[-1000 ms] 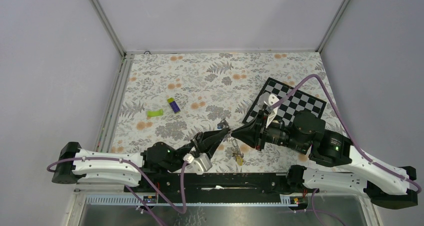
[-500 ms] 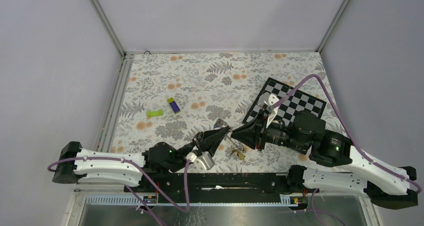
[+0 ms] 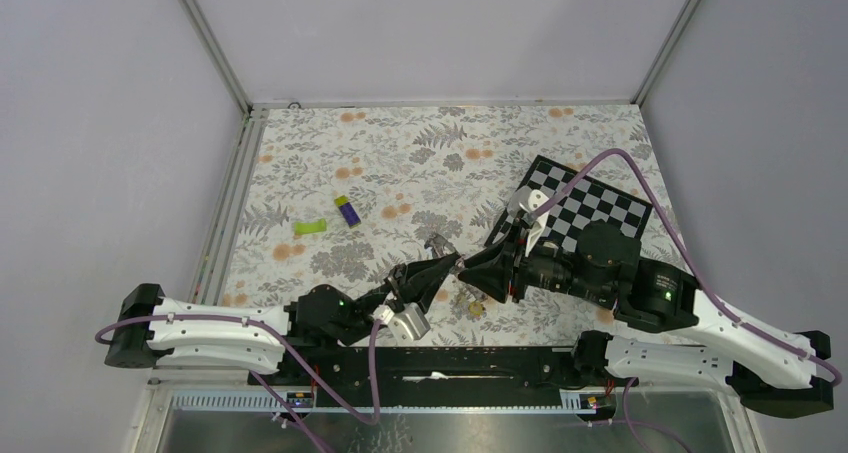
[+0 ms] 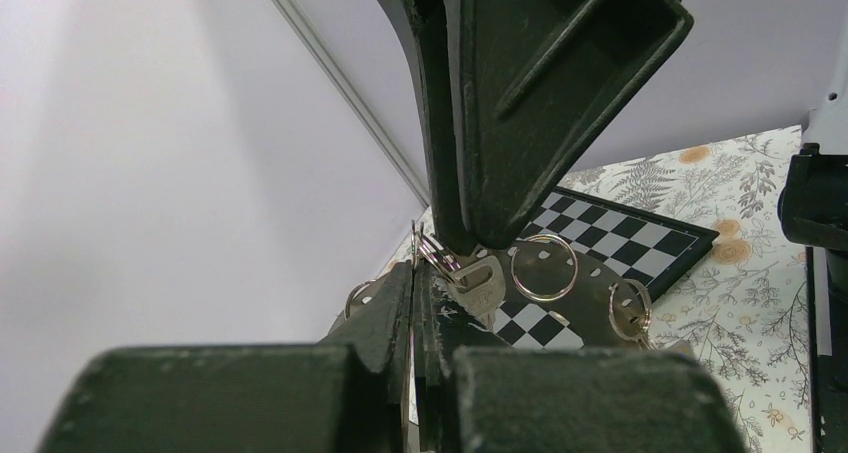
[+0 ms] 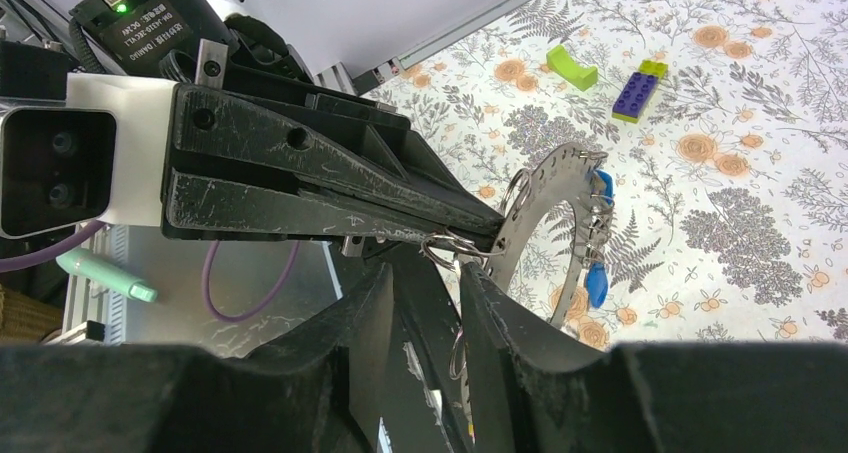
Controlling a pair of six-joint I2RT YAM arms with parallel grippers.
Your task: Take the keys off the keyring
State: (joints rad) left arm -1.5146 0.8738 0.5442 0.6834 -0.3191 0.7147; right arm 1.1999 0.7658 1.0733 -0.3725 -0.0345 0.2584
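The keyring, a flat grey ring with small holes round its rim, is held off the table by its edge in my shut left gripper. Small split rings hang from it with a silver key and blue-headed keys. My right gripper points at the left gripper's tip, its jaws apart around a split ring, not clamped on it. From above, both grippers meet near the table's front middle, and keys dangle below them.
A black-and-white checkerboard lies under the right arm at the right. A purple-and-green block and a green piece lie on the floral cloth to the left. The black rail and metal tray run along the near edge.
The right gripper's jaws have spread apart. The left gripper with the keyring has hardly moved; the keys still dangle below it.
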